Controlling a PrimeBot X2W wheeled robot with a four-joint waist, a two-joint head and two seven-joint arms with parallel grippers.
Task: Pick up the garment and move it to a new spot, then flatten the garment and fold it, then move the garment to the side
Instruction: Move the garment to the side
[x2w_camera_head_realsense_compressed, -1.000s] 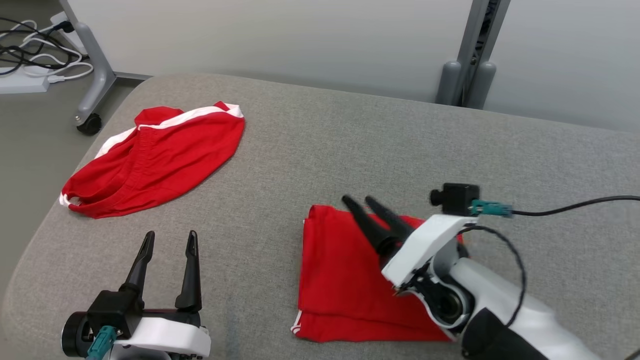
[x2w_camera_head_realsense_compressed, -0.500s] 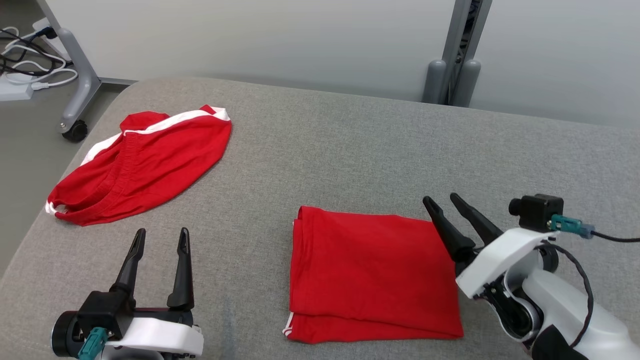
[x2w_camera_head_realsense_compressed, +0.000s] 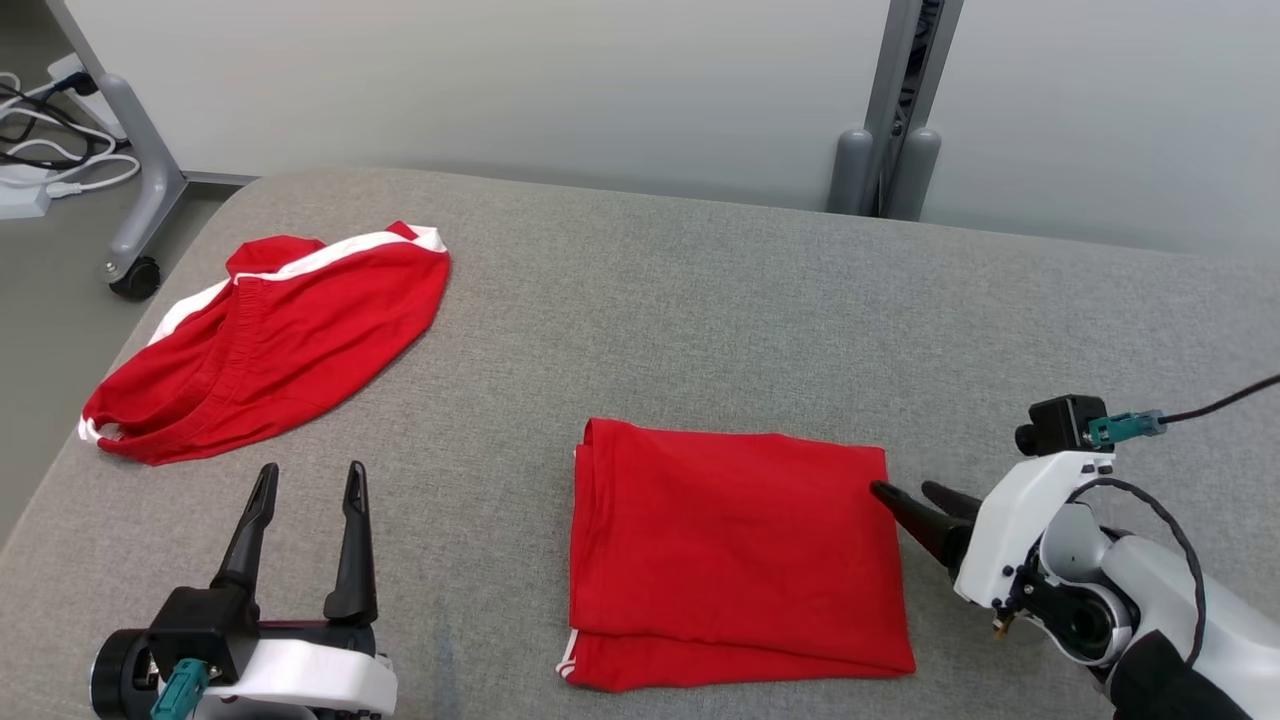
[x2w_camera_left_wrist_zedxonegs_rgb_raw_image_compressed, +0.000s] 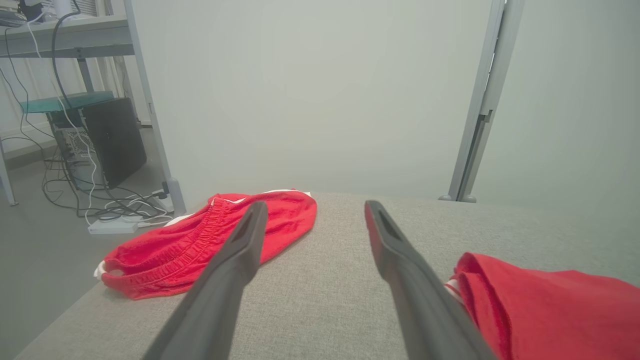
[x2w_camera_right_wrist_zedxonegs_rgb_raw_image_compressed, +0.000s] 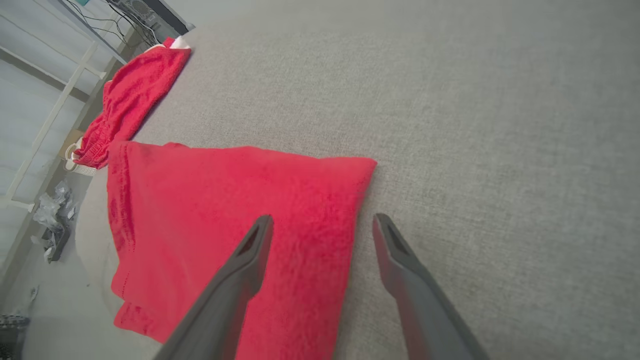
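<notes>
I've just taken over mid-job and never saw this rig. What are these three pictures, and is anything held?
A two-armed robot. The wide picture is from its head, looking down on a grey padded surface. The other two are from wrist cameras, each looking along that arm's two dark fingers. A folded red garment lies near the middle; unfolded red shorts with white trim lie far left. The left claw and right claw are open, holding nothing; the right one is at the folded garment's right edge.

Bare grey tabletop (x2w_camera_head_realsense_compressed: 700, 300) runs wide between the crumpled red shorts (x2w_camera_head_realsense_compressed: 270, 340) far left and the folded red garment (x2w_camera_head_realsense_compressed: 735, 550) (near centre-right).
</notes>
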